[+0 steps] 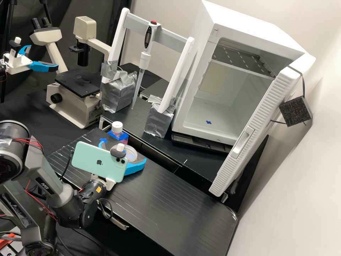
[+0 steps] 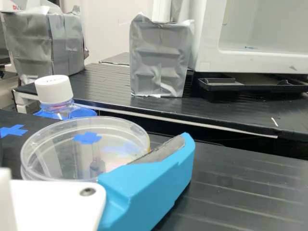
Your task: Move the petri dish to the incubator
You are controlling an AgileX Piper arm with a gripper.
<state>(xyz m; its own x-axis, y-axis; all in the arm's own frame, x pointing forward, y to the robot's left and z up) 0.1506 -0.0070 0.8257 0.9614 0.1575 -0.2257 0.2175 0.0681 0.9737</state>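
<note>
So our petri dish is sitting on the bench, between the 2 blue fingers of the claw, which we've got spread wide around it. 1 white-capped bottle stands near the dish. Further out there's 1 upright pipette, 1 microscope, and the white incubator, door open.

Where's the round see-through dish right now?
In the high view, the petri dish is left of centre, peeking out behind the right end of the green phone, close to the white-capped bottle.
</note>
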